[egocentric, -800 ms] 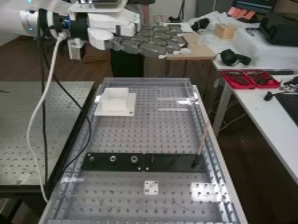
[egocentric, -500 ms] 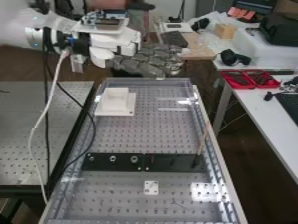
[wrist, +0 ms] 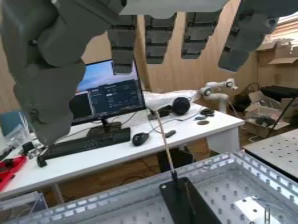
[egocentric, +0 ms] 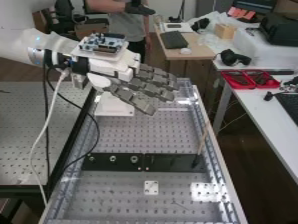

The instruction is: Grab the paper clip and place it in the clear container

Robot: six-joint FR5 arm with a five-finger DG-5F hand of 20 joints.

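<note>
We see the robot hand (egocentric: 149, 86) up over the bench (egocentric: 136, 137), its fingers straight and apart, with nothing in them. Maybe it is high so it has room to reach down. We think the thin line near the bench's near end is the paper clip (egocentric: 180, 204), but we cannot be sure. The black plate (egocentric: 171, 163) seems to keep the thin stick (egocentric: 203, 141) from tipping. Little holes dot the grey bench. Beside it is a white desk (egocentric: 269, 120) with a screen (wrist: 110, 92).
</note>
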